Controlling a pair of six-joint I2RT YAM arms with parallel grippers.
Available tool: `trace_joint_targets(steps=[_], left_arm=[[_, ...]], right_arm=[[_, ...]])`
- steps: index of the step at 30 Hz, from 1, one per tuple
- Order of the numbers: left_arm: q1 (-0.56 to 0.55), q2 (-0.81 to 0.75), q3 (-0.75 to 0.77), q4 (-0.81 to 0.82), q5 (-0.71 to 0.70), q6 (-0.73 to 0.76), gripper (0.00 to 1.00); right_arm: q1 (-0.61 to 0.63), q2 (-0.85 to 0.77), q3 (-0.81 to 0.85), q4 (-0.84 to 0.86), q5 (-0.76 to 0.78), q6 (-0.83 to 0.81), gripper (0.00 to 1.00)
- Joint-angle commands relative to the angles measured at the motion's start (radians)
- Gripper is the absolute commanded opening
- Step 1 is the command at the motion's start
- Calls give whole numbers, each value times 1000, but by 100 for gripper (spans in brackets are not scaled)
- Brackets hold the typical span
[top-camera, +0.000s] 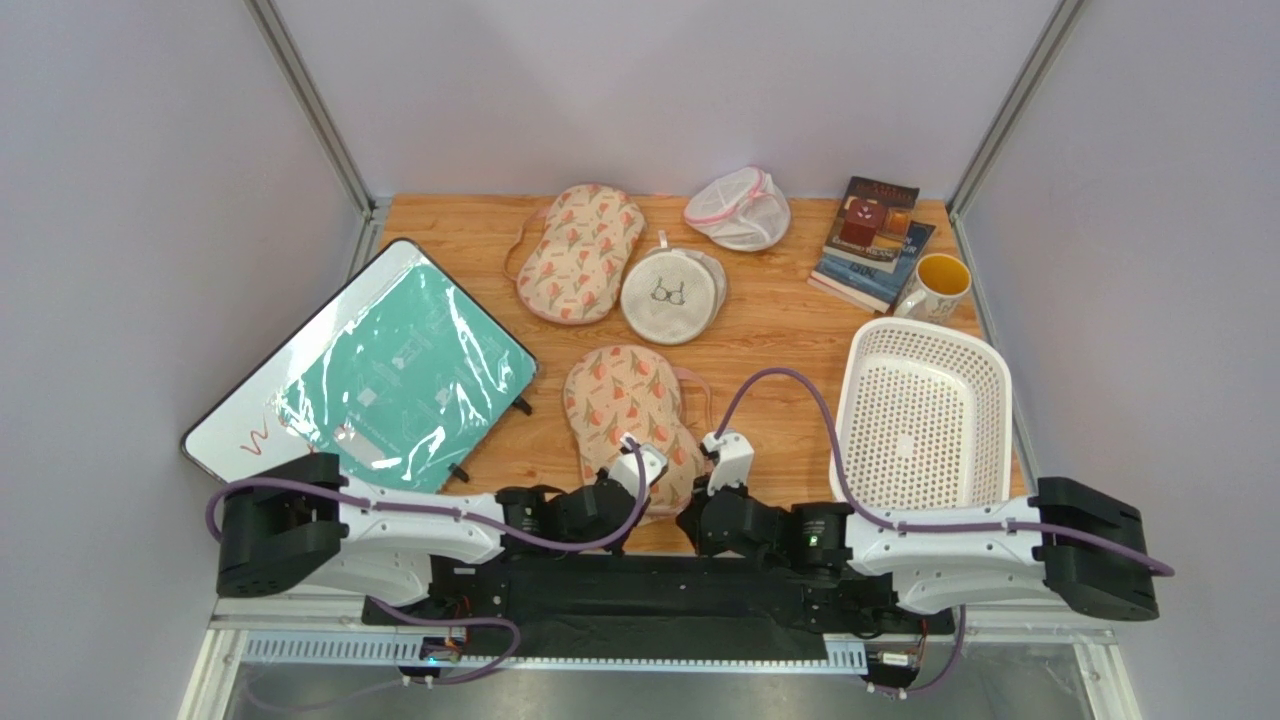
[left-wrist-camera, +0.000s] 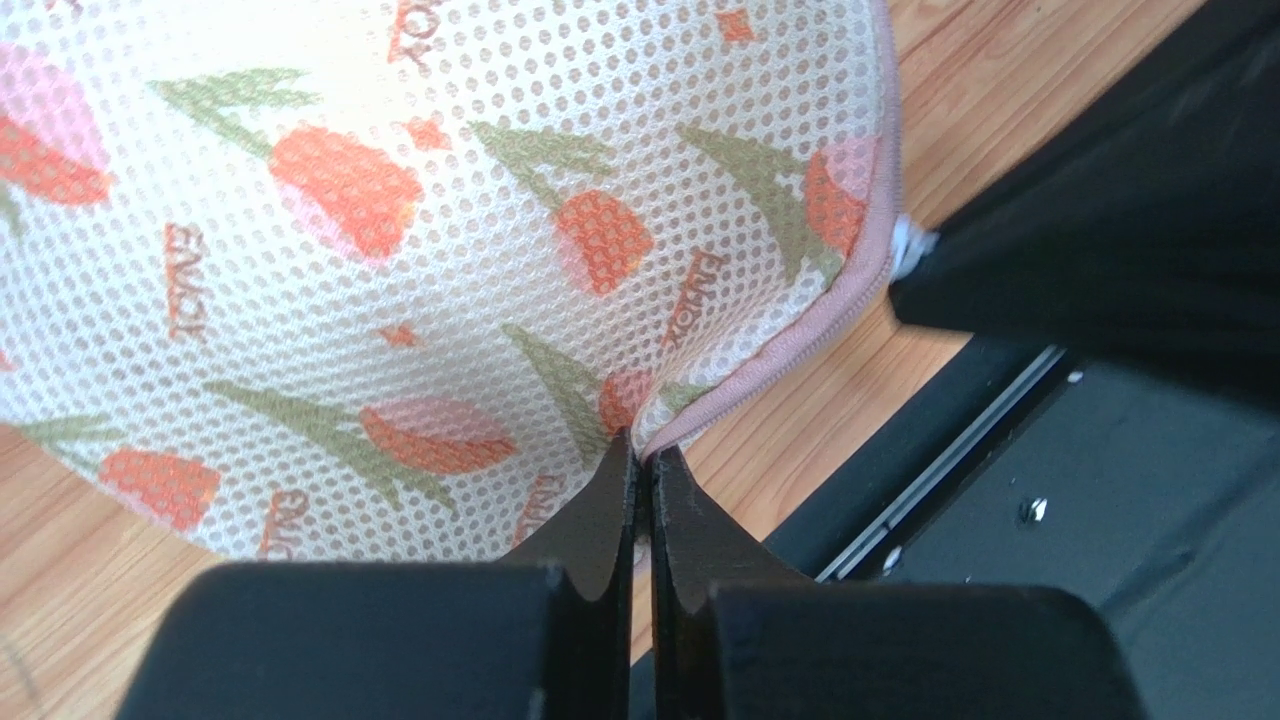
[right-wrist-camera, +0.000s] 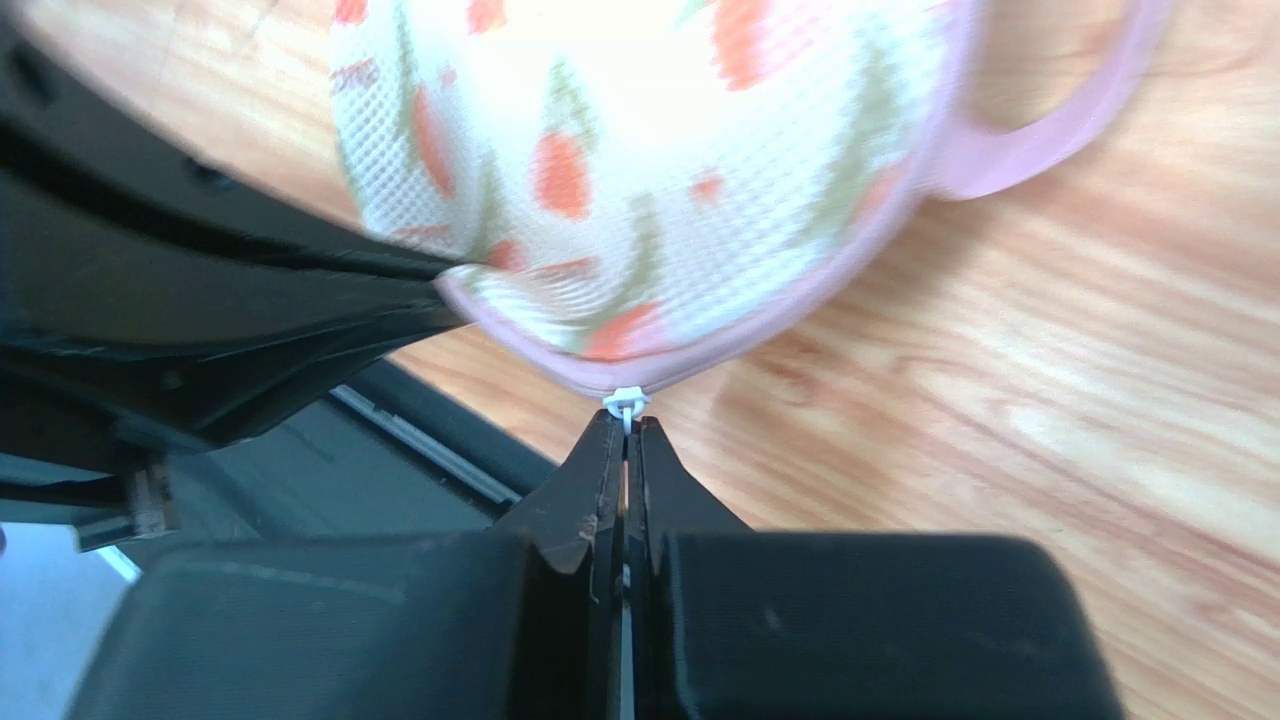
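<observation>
Now flat at near middle of table (top-camera: 781, 323): mesh bag (top-camera: 628, 398), tulip print. Pinched at near rim by left gripper (left-wrist-camera: 639, 458), pressed together on fabric. Nipped by right gripper (right-wrist-camera: 625, 435), likewise closed: zipper pull (right-wrist-camera: 625, 401). Far: second bag (top-camera: 580, 252), round pouch (top-camera: 672, 296). Right: basket (top-camera: 920, 413). Left: board (top-camera: 383, 368).

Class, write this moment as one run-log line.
left pincer: shut on mesh bag edge | right pincer: shut on zipper pull
</observation>
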Motion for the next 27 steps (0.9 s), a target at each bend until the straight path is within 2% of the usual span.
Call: trace_joint_targets(steps=[1, 8, 9, 11, 12, 15, 17, 18, 22, 27], left_arm=[[5, -72, -34, -106, -46, 5, 0], [4, -170, -53, -146, -32, 17, 0], [4, -178, -50, -145, -23, 22, 5], [4, -191, -34, -145, 0, 32, 23], [2, -197, -27, -148, 6, 42, 46], [-12, -227, 7, -149, 20, 54, 66], [-19, -245, 29, -137, 30, 57, 71], [-24, -250, 33, -117, 43, 59, 79], [-29, -241, 59, -88, 55, 59, 81], [-36, -158, 75, -36, 57, 54, 81]], right_arm=[[-61, -86, -35, -50, 33, -12, 0], [-127, -190, -66, -79, 3, -37, 0], [-127, -190, -63, -86, -1, -37, 0], [-127, -175, -57, -89, -13, -38, 0], [-127, -167, -54, -86, -27, -37, 0], [-124, -136, -51, -50, -61, -34, 0], [-118, -120, -52, -14, -70, -27, 0], [-110, -112, -51, -4, -78, -26, 0], [-81, -70, -29, 17, -79, -17, 0], [-29, -38, -6, 49, -81, 0, 0]])
